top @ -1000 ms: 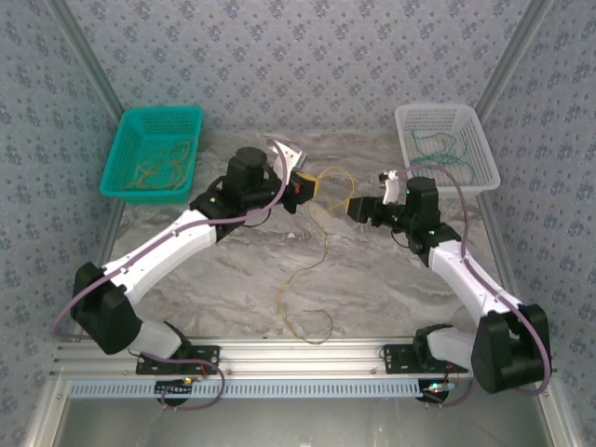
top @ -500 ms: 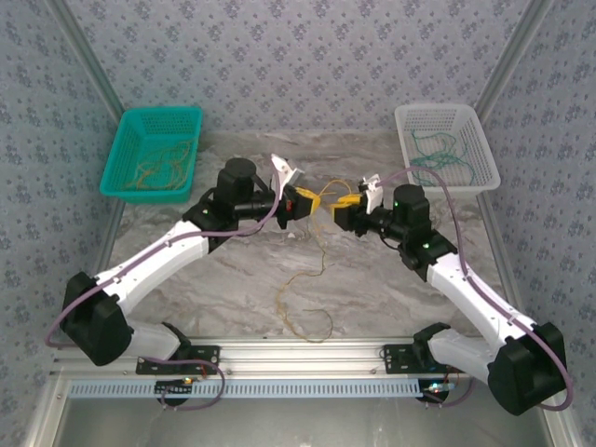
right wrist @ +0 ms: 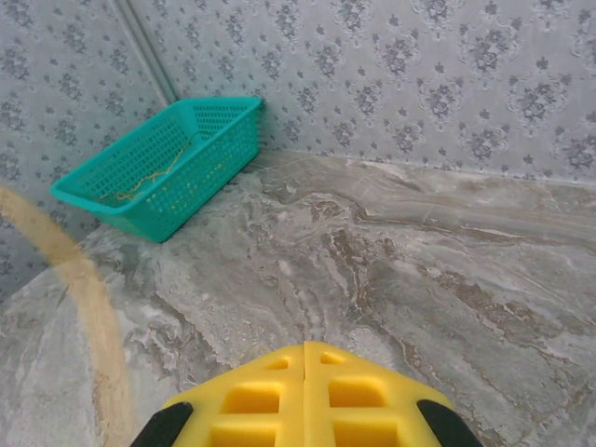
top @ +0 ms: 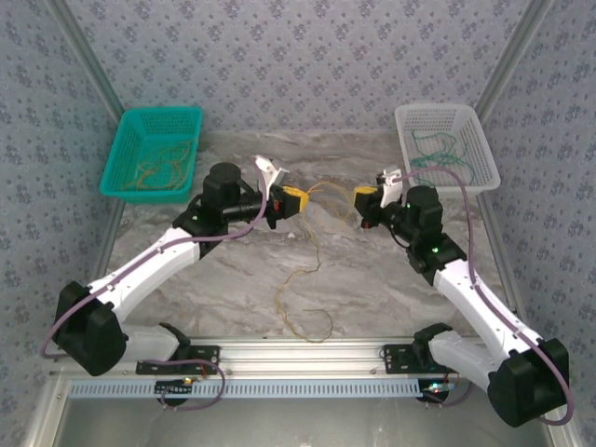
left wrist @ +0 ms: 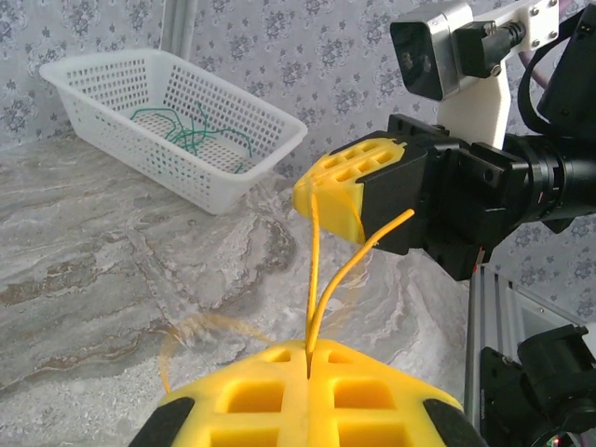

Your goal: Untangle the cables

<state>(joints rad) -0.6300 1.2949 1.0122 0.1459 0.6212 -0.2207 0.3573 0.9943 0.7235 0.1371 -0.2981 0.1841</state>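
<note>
Cables (top: 436,152) inside white basket (top: 440,108)

2 white arms (top: 154,261) (top: 475,293), black joints, purple cables (top: 70,312), yellow claw pads (left wrist: 307,391).

Tabletop (top: 372,289): grey-white marbled surface, level. 1 teal mesh basket (top: 119,154) stands at the far left corner and 1 white mesh basket (top: 436,108) at the far right corner. The 2 are upright, well apart, each close to a side wall. Walls (top: 307,56) on 3 sides carry a grey floral pattern. A slotted aluminium rail (top: 307,352) runs along the near edge.
</note>
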